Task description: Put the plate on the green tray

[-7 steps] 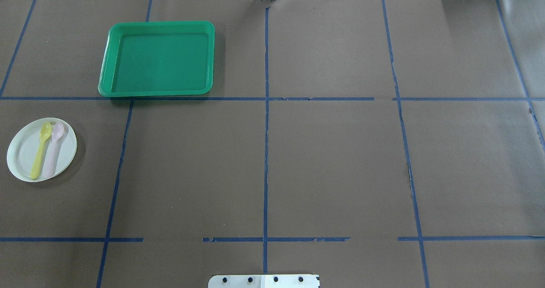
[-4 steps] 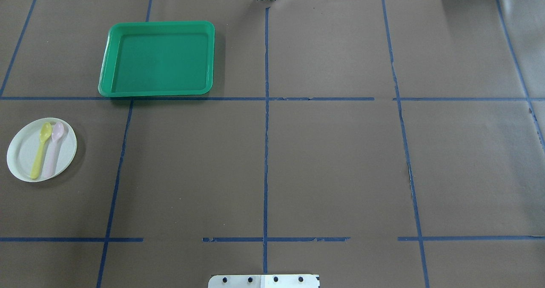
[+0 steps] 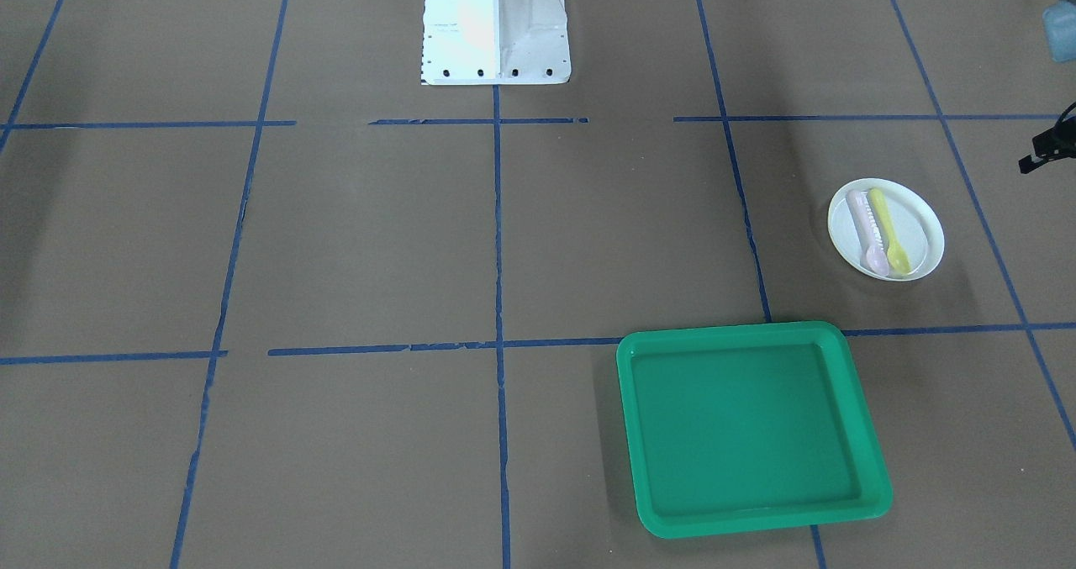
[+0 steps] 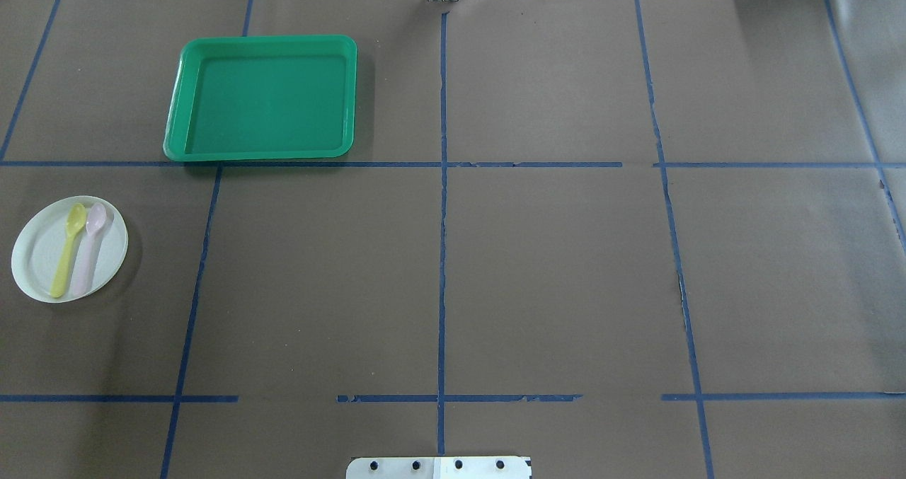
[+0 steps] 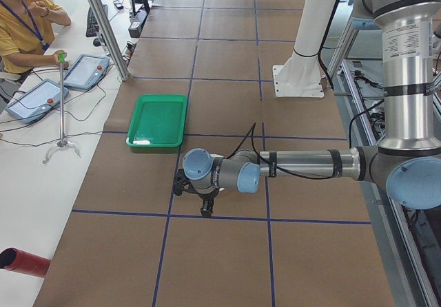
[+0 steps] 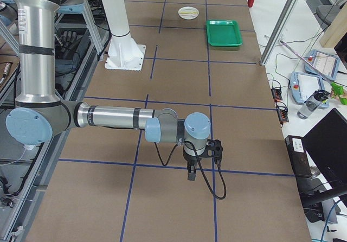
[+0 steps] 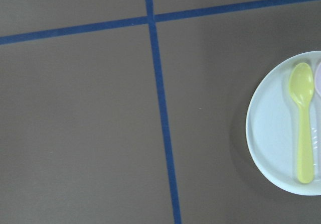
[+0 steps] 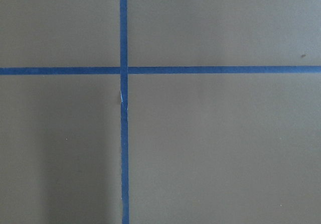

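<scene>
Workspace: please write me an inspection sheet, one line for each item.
Surface: brown table, blue tape grid.
Job's things: plate on the table, apart from the empty green tray.
Clutter: yellow spoon and pink spoon lie on the plate.
Grippers: left gripper near the plate, right gripper over bare table; jaws cannot be judged.
Cables: black cable loops at each wrist.
Surroundings: operator with teach pendants beside the table.

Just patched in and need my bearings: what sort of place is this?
Probably a robotics lab test cell: a table papered brown and gridded with blue tape, an industrial left arm reaching over it, and an operator beside what look like teach pendants.
</scene>
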Action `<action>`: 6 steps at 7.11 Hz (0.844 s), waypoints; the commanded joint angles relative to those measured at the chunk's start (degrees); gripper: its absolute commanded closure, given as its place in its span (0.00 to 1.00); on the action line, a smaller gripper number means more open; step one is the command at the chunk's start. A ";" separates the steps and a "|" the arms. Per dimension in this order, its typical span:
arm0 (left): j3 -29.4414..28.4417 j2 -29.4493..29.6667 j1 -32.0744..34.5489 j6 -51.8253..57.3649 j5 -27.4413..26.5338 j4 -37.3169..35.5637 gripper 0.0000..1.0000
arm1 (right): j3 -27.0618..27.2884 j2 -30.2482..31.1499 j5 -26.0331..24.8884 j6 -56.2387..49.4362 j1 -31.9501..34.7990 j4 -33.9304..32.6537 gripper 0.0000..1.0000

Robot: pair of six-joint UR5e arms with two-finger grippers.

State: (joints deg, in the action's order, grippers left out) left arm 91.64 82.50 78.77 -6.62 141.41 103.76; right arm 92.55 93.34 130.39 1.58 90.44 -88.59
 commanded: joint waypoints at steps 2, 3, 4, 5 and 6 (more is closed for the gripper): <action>-14.34 4.31 -11.06 -26.71 -0.17 28.62 0.00 | 0.00 0.00 -0.05 0.00 0.00 0.00 0.00; -15.08 5.64 -12.92 -29.04 -4.00 29.47 0.00 | 0.00 0.00 -0.05 0.00 0.00 0.00 0.00; -15.09 5.65 -13.11 -28.89 -4.74 29.48 0.03 | 0.00 0.00 -0.05 0.00 0.00 0.00 0.00; -15.00 5.65 -13.20 -29.06 -4.74 29.30 0.22 | 0.00 0.00 -0.05 0.00 0.00 0.00 0.00; -14.91 5.65 -13.20 -29.24 -4.48 28.95 0.35 | 0.00 0.00 0.04 0.00 0.00 0.00 0.00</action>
State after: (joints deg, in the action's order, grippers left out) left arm 76.73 88.07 65.74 -35.48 136.97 132.88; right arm 92.55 93.34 130.36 1.58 90.44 -88.59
